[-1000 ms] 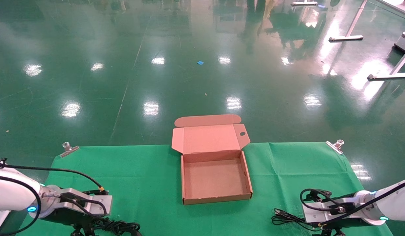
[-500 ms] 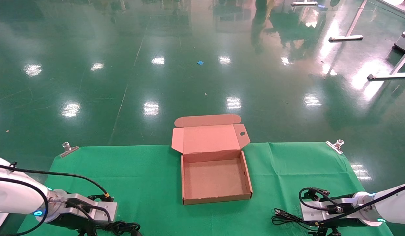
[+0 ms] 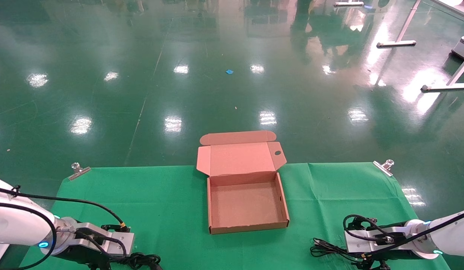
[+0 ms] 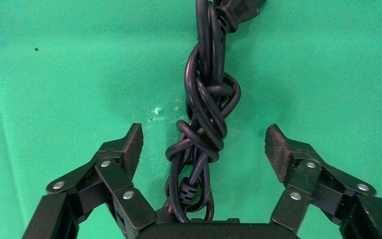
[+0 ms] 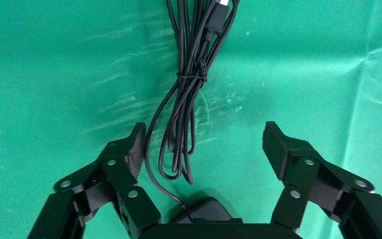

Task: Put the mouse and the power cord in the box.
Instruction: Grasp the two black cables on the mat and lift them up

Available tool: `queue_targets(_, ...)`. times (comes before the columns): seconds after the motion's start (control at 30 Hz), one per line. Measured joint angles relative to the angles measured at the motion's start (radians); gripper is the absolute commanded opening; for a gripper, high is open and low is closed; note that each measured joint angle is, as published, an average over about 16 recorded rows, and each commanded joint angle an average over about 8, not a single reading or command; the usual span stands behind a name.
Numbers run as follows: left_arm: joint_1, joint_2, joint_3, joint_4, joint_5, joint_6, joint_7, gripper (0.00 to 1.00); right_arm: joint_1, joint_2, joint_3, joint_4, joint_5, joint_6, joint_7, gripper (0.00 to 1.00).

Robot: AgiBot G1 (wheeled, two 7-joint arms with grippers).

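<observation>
The brown cardboard box (image 3: 247,204) lies open and empty in the middle of the green cloth, its lid folded back away from me. The power cord (image 4: 205,122), a knotted black bundle, lies on the cloth between the wide-apart fingers of my left gripper (image 4: 204,144); the pads touch nothing. In the head view it shows at the near left edge as the power cord (image 3: 142,259). My right gripper (image 5: 203,142) is open over the mouse (image 5: 203,211), of which only a black end shows, and over its thin coiled cable (image 5: 186,104).
A green cloth (image 3: 160,195) covers the table, held by metal clips at the far left corner (image 3: 79,169) and the far right corner (image 3: 384,166). Beyond the table's far edge is glossy green floor. White table legs (image 3: 397,43) stand far off at the right.
Both arms have sunk a little toward the near edge of the table, the left one also shifting slightly right. The box and cords have not moved.
</observation>
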Motion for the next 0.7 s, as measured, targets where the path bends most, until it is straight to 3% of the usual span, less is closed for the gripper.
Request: queue_targets(0.7, 0.0, -0.003, -0.003, -0.003, -0.004, 0.001, -0.003, 0.0, 0.0, 0.001, -0.002, 0.003, -0.002, -0.003, 0.002, 0.0)
